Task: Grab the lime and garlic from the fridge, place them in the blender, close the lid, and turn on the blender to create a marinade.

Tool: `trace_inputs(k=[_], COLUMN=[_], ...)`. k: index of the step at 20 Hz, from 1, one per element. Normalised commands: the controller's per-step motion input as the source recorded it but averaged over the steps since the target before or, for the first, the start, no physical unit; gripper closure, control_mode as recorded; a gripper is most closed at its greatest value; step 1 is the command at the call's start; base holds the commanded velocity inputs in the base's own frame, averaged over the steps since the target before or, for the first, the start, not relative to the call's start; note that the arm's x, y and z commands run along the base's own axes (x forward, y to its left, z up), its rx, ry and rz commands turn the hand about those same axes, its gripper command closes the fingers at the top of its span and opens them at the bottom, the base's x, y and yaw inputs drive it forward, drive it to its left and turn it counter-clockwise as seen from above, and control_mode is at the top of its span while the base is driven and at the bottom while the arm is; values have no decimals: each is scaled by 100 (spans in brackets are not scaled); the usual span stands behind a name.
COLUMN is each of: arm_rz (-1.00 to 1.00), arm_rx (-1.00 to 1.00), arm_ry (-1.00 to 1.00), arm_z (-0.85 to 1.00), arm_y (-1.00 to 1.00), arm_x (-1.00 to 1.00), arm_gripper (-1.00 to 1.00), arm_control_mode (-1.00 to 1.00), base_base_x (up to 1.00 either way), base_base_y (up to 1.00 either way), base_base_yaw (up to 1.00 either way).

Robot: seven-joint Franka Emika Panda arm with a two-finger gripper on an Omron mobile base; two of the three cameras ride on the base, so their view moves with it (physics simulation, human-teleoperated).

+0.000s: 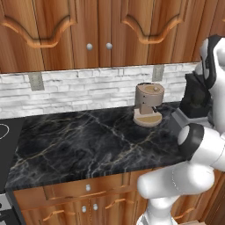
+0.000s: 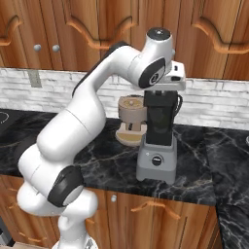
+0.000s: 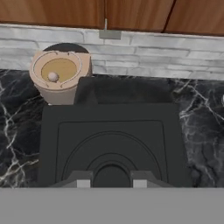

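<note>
Black lid (image 3: 111, 144) seated on blender (image 2: 156, 146), frame centre; gripper (image 3: 111, 180) directly above, fingers apart, clamped on nothing visible.

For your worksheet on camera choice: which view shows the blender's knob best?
The right base view: the blender stands whole, its knob facing the camera. The left base view shows its jar, partly behind the arm; the hand view looks down on the lid.

No legible text, label, brand or number anywhere, not even on the blender (image 2: 156, 146).
</note>
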Motion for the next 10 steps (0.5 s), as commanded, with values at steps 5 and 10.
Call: trace_inputs(k=[5, 10], arm_rz=[0, 0], arm_rx=[-7, -3], arm_ry=[-6, -7], arm_z=[0, 0], arm_y=[0, 0], arm_x=[46, 33], arm_gripper=[100, 100], arm_control_mode=[-100, -100], base_base_x=[0, 0], base_base_y=[0, 0], base_base_yaw=[0, 0])
